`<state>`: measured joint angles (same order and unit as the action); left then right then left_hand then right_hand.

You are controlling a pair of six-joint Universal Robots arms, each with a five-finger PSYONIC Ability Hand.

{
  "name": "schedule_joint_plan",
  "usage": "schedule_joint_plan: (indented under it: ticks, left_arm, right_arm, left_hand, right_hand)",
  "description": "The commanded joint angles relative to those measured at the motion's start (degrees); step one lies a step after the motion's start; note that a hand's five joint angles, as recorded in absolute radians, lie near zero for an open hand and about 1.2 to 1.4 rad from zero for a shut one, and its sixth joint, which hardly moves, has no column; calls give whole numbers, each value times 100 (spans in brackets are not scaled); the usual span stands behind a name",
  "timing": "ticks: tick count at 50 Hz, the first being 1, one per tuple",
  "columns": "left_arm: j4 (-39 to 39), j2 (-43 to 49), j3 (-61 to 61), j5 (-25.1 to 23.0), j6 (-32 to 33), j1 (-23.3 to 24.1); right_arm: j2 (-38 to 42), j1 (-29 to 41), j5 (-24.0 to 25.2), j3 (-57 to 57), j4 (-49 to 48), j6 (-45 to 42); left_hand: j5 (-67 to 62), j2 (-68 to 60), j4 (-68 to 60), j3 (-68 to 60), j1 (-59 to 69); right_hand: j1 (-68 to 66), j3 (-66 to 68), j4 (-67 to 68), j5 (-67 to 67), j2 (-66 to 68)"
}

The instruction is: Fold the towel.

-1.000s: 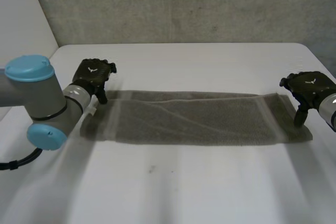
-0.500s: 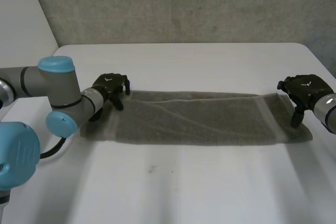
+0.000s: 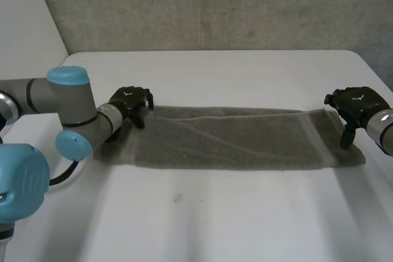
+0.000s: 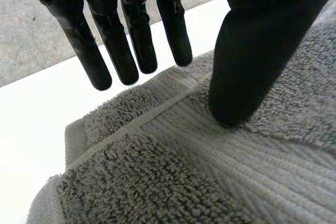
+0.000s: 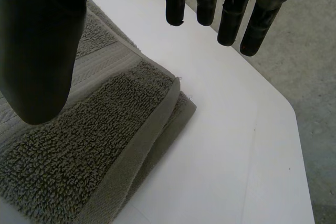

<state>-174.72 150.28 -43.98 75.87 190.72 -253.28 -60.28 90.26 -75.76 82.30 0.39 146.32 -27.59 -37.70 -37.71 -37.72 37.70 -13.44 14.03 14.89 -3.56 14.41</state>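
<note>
head: towel (image 3: pixel 236 142) lies flat across mid-frame on the bench (image 3: pixel 215 213); left hand (image 3: pixel 130 100) is now in over its upper-left corner, right hand (image 3: pixel 356 102) unmoved at right end | left wrist: thumb (image 4: pixel 252 61) resting on towel, fingers (image 4: pixel 142 51) straight, apart, nothing pinched | right wrist: fingers (image 5: pixel 231 22) straight above corner, unclosed | grasp pending

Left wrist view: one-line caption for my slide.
Open left hand at a corner of the grey towel, thumb on its ribbed band, straight fingers poised beyond the edge above the white table.
</note>
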Motion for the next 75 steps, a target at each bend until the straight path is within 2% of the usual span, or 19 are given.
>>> schedule_joint_plan:
  ticks: [1,5,19,22,24,25,26,41,49,54,55,56,57,58,68,75]
  left_arm:
    - [280,-184,3,7,-9,7]
    - [280,-131,38,16,-9,7]
    - [280,229,320,25,0,7]
    - [280,265,373,25,0,7]
    - [280,265,434,25,-9,16]
    - [280,265,434,25,-9,16]
    - [272,256,460,34,-9,16]
    - [34,431,1049,236,0,77]
    - [52,1335,2330,271,9,121]
    - [78,1600,2640,245,61,121]
    - [113,1609,2623,236,114,139]
    - [113,1609,2623,236,114,139]
    - [200,1592,2596,236,175,174]
    - [306,1557,2561,236,237,218]
    - [966,915,2297,227,290,385]
    - [1265,-67,1157,209,273,359]
  right_arm:
    - [43,0,-9,-3,-4,-156]
    - [43,0,-18,-3,-4,-235]
    - [52,0,-18,5,-4,-244]
    - [52,0,-18,5,-4,-244]
    - [78,0,-18,-3,-4,-244]
    - [78,0,-18,-3,-4,-244]
    - [78,0,-18,-3,-4,-244]
    - [96,0,-18,-30,-4,-244]
    - [166,0,-35,-109,-4,-235]
    - [166,0,-35,-118,-4,-227]
    - [166,0,-35,-118,-12,-227]
    - [166,0,-35,-118,-13,-227]
    - [166,0,-35,-118,-13,-218]
    - [157,0,-35,-118,-4,-209]
    - [-1,-44,35,32,128,-218]
    - [-1,-79,272,321,506,-262]
  left_hand:
    - [-660,-649,-648,-647,649]
    - [-1298,-1287,-1286,-1285,1287]
    - [-1602,-1592,-1590,-1589,1591]
    - [-2308,-2298,-2297,-2296,2298]
    - [-3662,-3652,-3650,-3649,3651]
    - [-3671,-3660,-3659,-3658,3660]
    - [-4235,-4225,-4223,-4222,4224]
    - [-4241,-4230,-4229,-4228,4230]
    - [-4241,-4230,-4229,-4228,4230]
    - [-4241,-4230,-4229,-4228,4230]
    - [-2811,-2800,-2799,-2798,2800]
    - [-2796,-2786,-2785,-2784,2786]
    - [435,445,446,447,-445]
    - [2565,2575,2577,2578,-2576]
    - [2637,2647,2649,2650,-2648]
    - [2587,2597,2598,2599,-2598]
  right_hand:
    - [344,-403,-489,356,-441]
    - [344,-403,-489,356,-441]
    - [344,-403,-489,356,-441]
    - [344,-403,-489,356,-441]
    - [344,-403,-489,356,-441]
    - [344,-403,-489,356,-441]
    - [344,-403,-489,356,-441]
    - [344,-403,-489,356,-441]
    - [344,-403,-489,356,-441]
    - [344,-403,-489,356,-441]
    - [344,-403,-489,356,-441]
    - [344,-403,-489,356,-441]
    - [344,-403,-489,356,-441]
    - [344,-403,-489,356,-441]
    - [344,-403,-489,356,-441]
    - [-33,-26,-112,-21,-64]
